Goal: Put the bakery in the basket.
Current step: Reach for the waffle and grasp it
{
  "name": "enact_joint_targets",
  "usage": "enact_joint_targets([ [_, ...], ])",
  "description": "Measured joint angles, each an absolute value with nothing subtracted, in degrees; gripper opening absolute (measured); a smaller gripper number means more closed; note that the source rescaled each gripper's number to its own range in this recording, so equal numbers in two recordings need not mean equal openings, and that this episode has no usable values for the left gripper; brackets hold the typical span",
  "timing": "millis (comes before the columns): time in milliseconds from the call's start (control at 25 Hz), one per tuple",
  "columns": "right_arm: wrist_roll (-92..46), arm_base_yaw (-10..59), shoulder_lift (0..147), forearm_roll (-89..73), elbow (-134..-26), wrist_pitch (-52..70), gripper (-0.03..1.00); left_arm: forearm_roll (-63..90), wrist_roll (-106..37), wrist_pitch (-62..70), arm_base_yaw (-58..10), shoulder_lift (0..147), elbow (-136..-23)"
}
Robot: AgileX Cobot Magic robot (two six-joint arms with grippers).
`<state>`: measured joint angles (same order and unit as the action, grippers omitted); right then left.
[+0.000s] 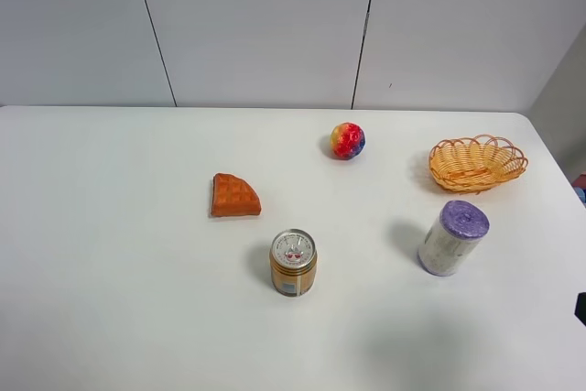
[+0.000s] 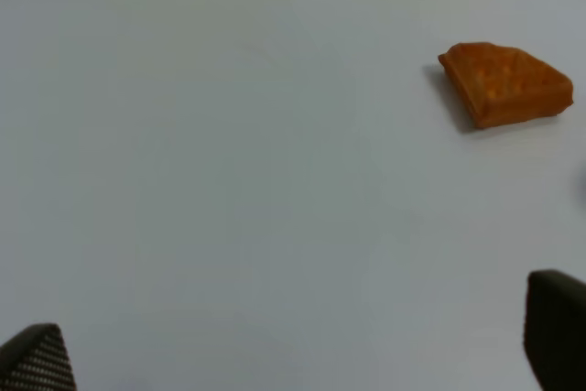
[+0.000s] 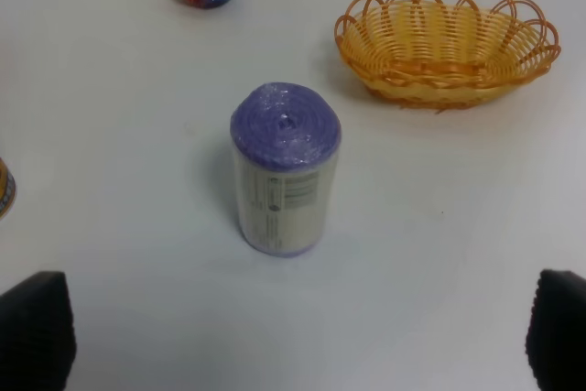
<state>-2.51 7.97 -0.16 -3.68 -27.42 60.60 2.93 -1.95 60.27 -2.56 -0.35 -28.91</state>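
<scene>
Closest to the high camera, a gold can [image 1: 293, 263] is seen upright on the white tabletop [image 1: 110, 272], and from it the bakery [image 1: 235, 196] is found at about eleven o'clock, lying flat and untouched. Nothing of the task can be called done: the basket [image 1: 477, 163] is spotted at two o'clock from the can, well apart from the wedge, and nothing is seen inside it. Between the two a red-yellow-blue ball [image 1: 347, 141] is set, and a purple-lidded cylinder [image 1: 452, 238] is stood near the basket at about six o'clock. The left fingers [image 2: 554, 331] are spread wide with nothing between them, the wedge well ahead of them. The right fingers [image 3: 37, 327] are likewise parted and bare, with the cylinder in front. Reach, grasp, carry and release are all judged left to do. The bakery itself is shown as an orange-brown quarter-round, gridded on top, with thick straight-cut sides and a curved outer edge.
</scene>
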Motion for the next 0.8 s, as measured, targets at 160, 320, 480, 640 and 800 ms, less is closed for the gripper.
enact_joint_targets([
  [160,-2.5,8.0,-0.2,-3.7,-27.4,60.6,1.0,2.9,-1.9,60.3,-2.6,-0.4,-28.9],
  [320,-2.5,8.0,-0.2,-3.7,-27.4,60.6,1.0,2.9,-1.9,60.3,-2.6,-0.4,-28.9],
  [480,-2.5,8.0,-0.2,-3.7,-27.4,60.6,1.0,2.9,-1.9,60.3,-2.6,-0.4,-28.9],
  [640,-2.5,8.0,-0.2,-3.7,-27.4,60.6,1.0,2.9,-1.9,60.3,-2.6,-0.4,-28.9],
  [800,-2.6,8.0,-0.2,-4.8,-27.4,60.5,1.0,2.9,-1.9,60.3,-2.6,-0.4,-28.9],
])
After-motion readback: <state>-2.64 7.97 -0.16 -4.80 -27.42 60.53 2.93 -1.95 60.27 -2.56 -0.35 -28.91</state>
